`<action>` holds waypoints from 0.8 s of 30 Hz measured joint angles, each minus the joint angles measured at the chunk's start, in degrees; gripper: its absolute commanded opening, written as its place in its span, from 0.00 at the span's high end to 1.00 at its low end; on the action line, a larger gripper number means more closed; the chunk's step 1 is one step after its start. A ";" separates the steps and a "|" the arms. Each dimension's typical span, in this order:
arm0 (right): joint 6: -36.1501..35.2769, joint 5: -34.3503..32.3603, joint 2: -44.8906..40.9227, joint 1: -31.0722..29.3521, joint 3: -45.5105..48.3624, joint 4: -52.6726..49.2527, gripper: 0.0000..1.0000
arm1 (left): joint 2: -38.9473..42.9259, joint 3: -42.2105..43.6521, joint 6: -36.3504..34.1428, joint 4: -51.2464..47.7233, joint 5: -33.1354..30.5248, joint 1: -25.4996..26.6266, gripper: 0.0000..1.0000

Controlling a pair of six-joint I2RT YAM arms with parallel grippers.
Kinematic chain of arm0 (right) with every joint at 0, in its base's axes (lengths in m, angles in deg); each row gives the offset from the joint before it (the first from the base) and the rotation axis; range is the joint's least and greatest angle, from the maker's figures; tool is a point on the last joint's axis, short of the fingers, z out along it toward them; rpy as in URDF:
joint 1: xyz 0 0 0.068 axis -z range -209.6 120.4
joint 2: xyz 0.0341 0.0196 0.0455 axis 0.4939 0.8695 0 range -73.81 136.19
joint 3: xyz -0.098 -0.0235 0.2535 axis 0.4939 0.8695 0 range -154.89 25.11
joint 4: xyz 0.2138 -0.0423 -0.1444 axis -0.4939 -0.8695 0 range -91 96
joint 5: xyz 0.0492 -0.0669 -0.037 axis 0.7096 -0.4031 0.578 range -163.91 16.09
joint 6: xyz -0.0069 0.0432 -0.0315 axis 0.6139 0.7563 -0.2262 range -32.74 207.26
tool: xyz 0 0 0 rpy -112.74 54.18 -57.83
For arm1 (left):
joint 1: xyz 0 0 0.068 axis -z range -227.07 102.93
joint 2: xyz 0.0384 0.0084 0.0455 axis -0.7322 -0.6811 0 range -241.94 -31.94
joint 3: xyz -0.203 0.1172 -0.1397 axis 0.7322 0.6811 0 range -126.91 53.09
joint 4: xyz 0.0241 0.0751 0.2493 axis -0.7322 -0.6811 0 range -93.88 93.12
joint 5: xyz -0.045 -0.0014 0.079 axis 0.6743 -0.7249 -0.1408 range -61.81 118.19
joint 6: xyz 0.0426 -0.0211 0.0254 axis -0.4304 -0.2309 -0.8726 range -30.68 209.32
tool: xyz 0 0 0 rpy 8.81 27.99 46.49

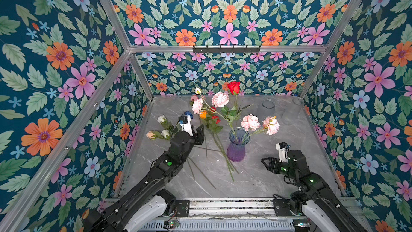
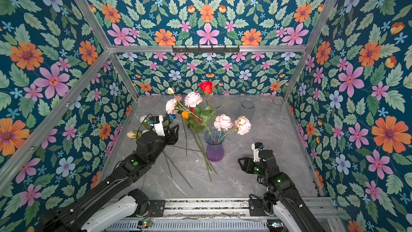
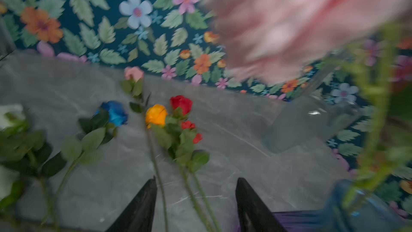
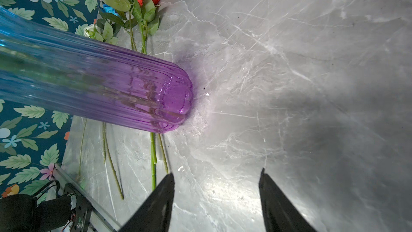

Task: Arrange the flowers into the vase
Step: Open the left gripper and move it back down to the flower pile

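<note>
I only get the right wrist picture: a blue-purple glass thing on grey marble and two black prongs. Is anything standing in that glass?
Observer: Yes. In both top views the vase stands upright, with two pink carnations leaning out of its mouth to the right.
Visitor: And the other arm?
Observer: The left gripper hovers open above the stems of loose roses lying left of the vase. It holds nothing.
Visitor: Which bloom is tallest?
Observer: A red rose, standing high in the vase.
</note>
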 measured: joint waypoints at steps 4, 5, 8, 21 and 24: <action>0.00 0.02 0.07 -0.02 0.00 0.00 0.38 | -2.58 4.85 7.04 -3.34 2.08 -8.33 0.39; 0.00 0.02 0.07 -0.02 0.00 -0.02 0.38 | -3.52 5.31 8.31 -3.89 2.51 -9.18 0.39; 0.00 0.00 0.09 -0.02 0.00 -0.02 0.38 | -8.17 5.20 11.43 -4.92 1.40 -11.06 0.45; 0.00 -0.02 0.48 -0.02 0.00 0.00 0.38 | -29.49 -3.48 8.92 -2.23 -7.28 -15.26 0.59; 0.00 0.00 0.74 -0.02 0.00 0.02 0.38 | -33.51 -5.97 6.10 -0.59 -9.49 -16.33 0.60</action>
